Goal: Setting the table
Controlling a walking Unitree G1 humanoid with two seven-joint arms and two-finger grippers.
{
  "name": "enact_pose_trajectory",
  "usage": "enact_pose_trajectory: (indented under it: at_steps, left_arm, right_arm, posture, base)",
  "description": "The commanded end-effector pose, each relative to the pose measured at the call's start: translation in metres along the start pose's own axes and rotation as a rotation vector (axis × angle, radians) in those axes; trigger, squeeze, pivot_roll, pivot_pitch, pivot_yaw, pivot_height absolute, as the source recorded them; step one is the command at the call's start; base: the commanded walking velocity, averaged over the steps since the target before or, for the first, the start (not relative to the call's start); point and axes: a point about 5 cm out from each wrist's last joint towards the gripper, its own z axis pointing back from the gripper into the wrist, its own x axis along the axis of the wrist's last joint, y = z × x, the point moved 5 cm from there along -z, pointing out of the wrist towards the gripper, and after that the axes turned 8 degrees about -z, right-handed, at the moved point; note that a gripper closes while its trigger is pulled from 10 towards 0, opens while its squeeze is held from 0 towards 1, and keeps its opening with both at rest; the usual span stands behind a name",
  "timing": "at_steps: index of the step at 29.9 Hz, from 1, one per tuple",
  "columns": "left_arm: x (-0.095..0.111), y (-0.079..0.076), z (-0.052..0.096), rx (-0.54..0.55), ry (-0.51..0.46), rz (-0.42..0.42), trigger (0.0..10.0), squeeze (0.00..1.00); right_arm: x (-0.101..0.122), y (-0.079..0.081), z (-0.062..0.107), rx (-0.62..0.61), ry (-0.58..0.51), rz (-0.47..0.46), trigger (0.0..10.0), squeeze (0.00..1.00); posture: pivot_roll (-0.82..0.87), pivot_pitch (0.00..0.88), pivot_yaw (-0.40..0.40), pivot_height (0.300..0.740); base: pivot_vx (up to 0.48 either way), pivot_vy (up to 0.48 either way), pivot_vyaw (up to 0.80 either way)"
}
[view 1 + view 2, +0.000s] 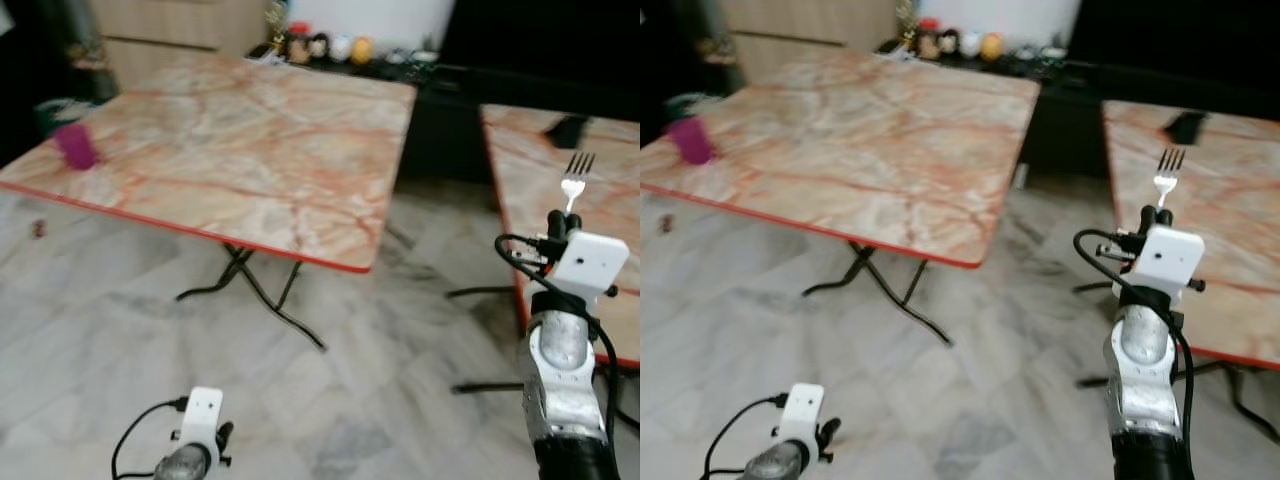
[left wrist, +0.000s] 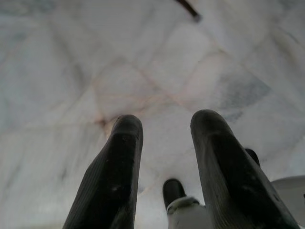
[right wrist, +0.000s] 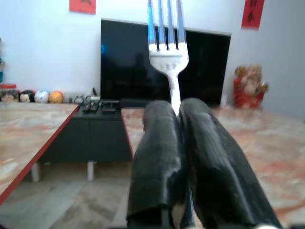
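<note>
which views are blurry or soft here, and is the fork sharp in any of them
Left eye view: soft all over, the purple cup smeared, the fork small but readable. Right wrist view: fork tines fairly crisp with a blue fringe, the fingers of the right gripper close and soft. Left wrist view: floor washed out and blurred behind the dark left gripper.

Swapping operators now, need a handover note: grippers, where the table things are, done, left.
Right gripper: shut on the fork, tines up, raised in front of the right-hand marble table.
Left gripper: open, holding nothing, hanging low over the floor.
Purple cup: near the left edge of the left marble table. A dark object lies on the right-hand table, too blurred to name.
Done: fork picked up.
Left: fork not yet set down; no place setting laid on either table.
</note>
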Motion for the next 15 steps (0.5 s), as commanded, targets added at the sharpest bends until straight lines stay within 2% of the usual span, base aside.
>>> enact_pose_trajectory:
  at_steps: [1,4,15]
  left_arm:
    - [0.001,0.0,0.0,-0.002,0.006,-0.005,10.0,0.0]
    - [0.005,0.0,-0.001,0.0,-0.003,0.005,10.0,0.0]
    - [0.003,-0.002,-0.001,0.005,0.002,0.025,10.0,0.0]
  right_arm:
    - [0.007,0.003,-0.005,0.007,-0.025,-0.012,10.0,0.0]
    - [0.012,0.009,-0.007,0.034,-0.051,-0.01,10.0,0.0]
    - [0.014,0.013,-0.009,0.052,-0.056,-0.016,10.0,0.0]
  posture:
    - [0.02,0.0,-0.046,0.74]
    - [0.03,0.0,-0.05,0.74]
    - [0.03,0.0,-0.062,0.74]
  base:
    - [0.0,0.0,-0.77]
    - [0.0,0.0,-0.23]
    - [0.0,0.0,0.0]
